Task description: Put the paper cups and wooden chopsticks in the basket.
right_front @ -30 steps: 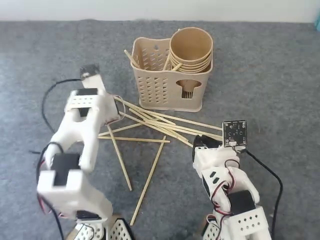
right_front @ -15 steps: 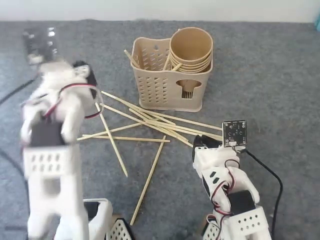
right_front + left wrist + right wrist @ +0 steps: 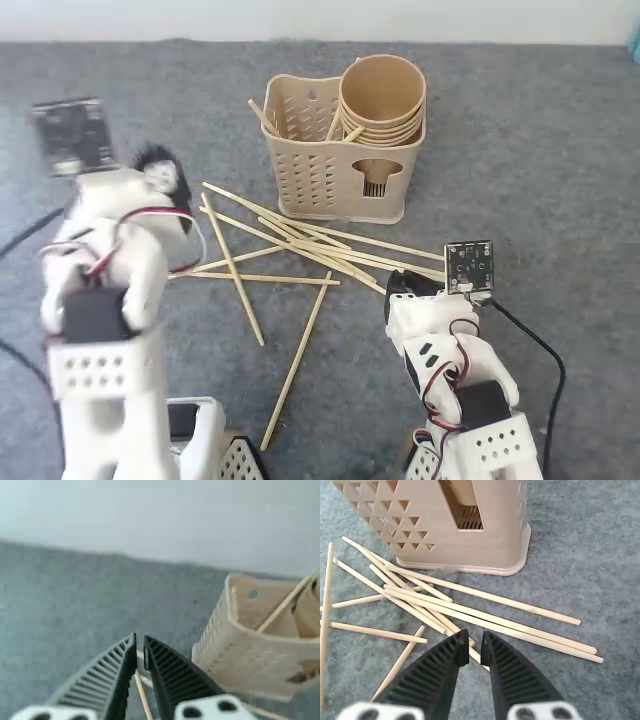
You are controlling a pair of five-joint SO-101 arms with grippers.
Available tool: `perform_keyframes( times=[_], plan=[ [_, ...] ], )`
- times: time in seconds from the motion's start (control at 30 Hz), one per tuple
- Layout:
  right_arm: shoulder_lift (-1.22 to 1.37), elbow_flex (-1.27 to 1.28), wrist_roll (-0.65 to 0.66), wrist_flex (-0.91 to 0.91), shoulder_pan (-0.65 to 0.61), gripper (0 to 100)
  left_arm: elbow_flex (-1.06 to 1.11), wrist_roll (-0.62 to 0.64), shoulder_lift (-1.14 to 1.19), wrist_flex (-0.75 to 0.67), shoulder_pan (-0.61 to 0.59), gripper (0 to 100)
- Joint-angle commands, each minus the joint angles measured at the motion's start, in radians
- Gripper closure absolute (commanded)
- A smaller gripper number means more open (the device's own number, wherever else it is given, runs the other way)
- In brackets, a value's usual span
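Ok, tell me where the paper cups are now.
In the high view, the paper cups sit stacked in the right-hand compartment of the basket, beyond the chopsticks.

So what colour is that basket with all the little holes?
The basket is a plain pale beige all over, with rows of small holes in its walls. The high view shows it best.
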Motion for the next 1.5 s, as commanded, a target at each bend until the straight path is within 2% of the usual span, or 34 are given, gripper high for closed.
perform_keyframes(
  times=[0.0,0.1,0.43,0.83,0.93,1.1,1.47],
  plan=[
    [-0.018,-0.006,0.015,0.013,0.012,94.7,0.068,0.086,0.068,0.011,-0.002,86],
    [-0.018,-0.006,0.015,0.013,0.012,94.7,0.108,0.157,0.147,0.011,0.002,80],
    [-0.018,-0.006,0.015,0.013,0.012,94.7,0.094,0.203,0.562,-0.086,0.006,84],
    [-0.018,-0.006,0.015,0.013,0.012,94.7,-0.176,0.198,1.080,-0.080,0.005,84],
    [-0.018,-0.006,0.015,0.013,0.012,94.7,-0.242,0.198,1.120,-0.026,0.006,85],
    [-0.018,-0.006,0.015,0.013,0.012,94.7,-0.249,0.196,1.126,-0.025,0.006,100],
    [-0.018,-0.006,0.015,0.013,0.012,94.7,-0.260,0.196,1.111,0.028,0.006,99]
  ],
)
